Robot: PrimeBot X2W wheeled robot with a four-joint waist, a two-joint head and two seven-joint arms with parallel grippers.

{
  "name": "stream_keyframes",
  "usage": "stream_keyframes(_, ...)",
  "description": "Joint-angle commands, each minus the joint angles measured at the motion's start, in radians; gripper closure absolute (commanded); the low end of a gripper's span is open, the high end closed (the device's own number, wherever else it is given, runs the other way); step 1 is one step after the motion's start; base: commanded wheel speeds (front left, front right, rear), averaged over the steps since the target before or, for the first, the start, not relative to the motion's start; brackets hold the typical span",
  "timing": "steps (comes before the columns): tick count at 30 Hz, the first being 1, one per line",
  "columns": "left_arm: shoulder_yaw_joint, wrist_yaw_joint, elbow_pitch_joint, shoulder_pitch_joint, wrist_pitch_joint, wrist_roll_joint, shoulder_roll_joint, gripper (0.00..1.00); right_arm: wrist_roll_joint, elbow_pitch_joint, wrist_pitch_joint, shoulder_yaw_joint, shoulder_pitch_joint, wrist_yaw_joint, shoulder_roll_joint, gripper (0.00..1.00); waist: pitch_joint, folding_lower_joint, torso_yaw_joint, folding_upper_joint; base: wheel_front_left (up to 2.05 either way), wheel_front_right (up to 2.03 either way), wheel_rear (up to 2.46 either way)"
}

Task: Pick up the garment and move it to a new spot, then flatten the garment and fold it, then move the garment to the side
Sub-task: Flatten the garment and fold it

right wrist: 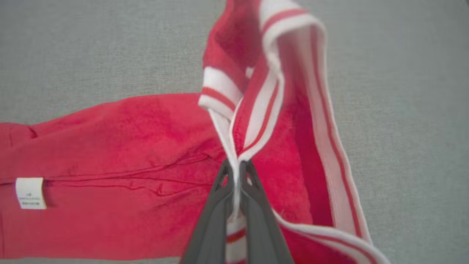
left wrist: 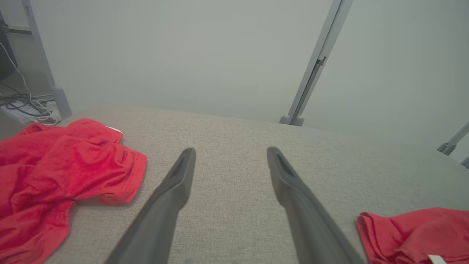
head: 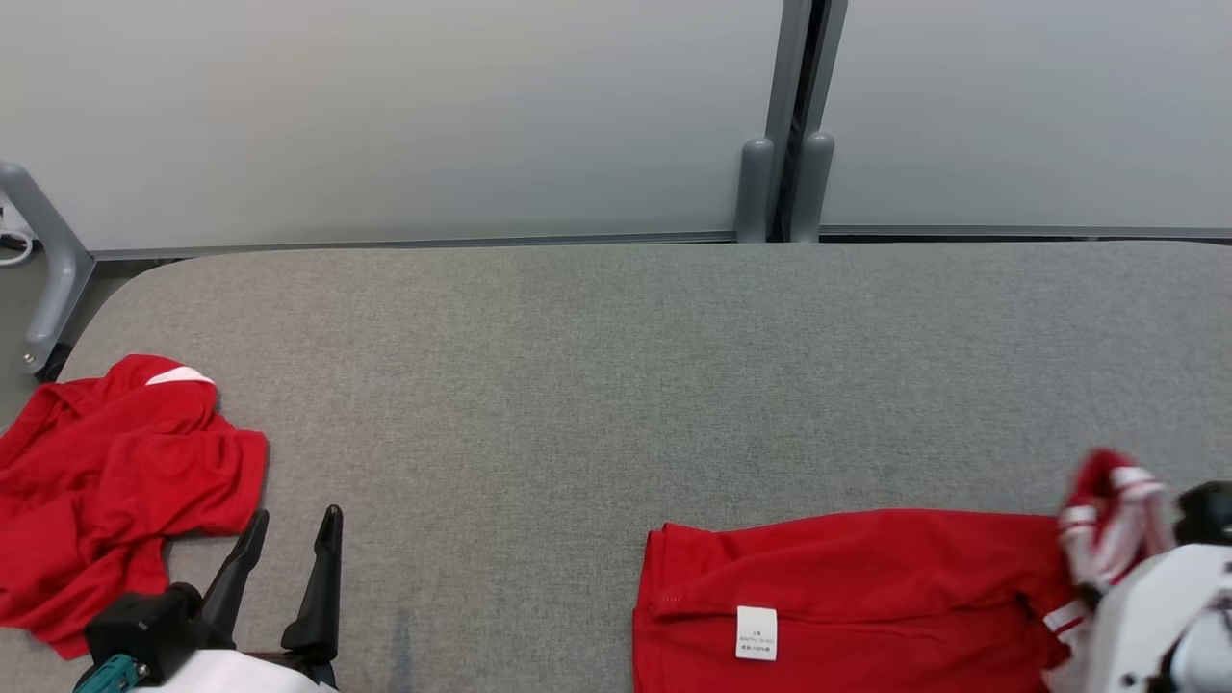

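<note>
A white label (head: pixel 757 632) is sewn to the red garment (head: pixel 866 597), but its small print cannot be read. The garment lies at 5 o'clock on the grey table (head: pixel 616 385) in the head view, running to the bottom edge of that view.

Your right gripper (right wrist: pixel 237 167) has its fingers pressed together on the garment's white-and-red striped trim (right wrist: pixel 263 106). That end stands up off the table, blurred, just beside your pale forearm (head: pixel 1145 616) at 4 o'clock.

Your left gripper (head: pixel 295 513) hangs low at 7 o'clock, its fingers spread wide and pointing toward 12 with nothing between them.

A second garment (head: pixel 106 481), also red, lies crumpled at 8 o'clock, near the left gripper and reaching the left border of the view. A broad stretch of table lies between the two garments. The table's far edge meets the pale wall (head: pixel 385 115) at 12 o'clock, and its corner rounds off at 10.
</note>
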State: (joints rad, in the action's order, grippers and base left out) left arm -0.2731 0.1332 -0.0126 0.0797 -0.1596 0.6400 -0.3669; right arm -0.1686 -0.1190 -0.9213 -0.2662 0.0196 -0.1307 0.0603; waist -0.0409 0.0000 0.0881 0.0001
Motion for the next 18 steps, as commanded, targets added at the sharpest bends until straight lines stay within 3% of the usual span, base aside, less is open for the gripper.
stream_keyframes(1, 0.004, 0.002, 0.000, 0.010, -0.006, 0.004, -0.005, 0.00, -0.028, -0.034, -0.013, 0.043, 0.023, 0.000, 0.000, 1.00, 0.002, 0.0000, -0.003, -0.0001, 0.00, 0.00, 0.00)
stream_keyframes(7, 0.000, -0.001, -0.004, 0.005, -0.013, 0.010, 0.002, 0.00, -0.124, -0.097, -0.013, 0.244, 0.059, 0.000, -0.007, 1.00, -0.004, 0.0000, -0.007, -0.0001, 0.00, 0.00, 0.00)
stream_keyframes(18, -0.032, -0.021, -0.033, -0.030, -0.013, 0.003, 0.012, 0.00, -0.194, 0.110, 0.113, 0.456, -0.050, 0.000, -0.008, 1.00, -0.014, 0.0000, 0.056, -0.0001, 0.00, 0.00, 0.00)
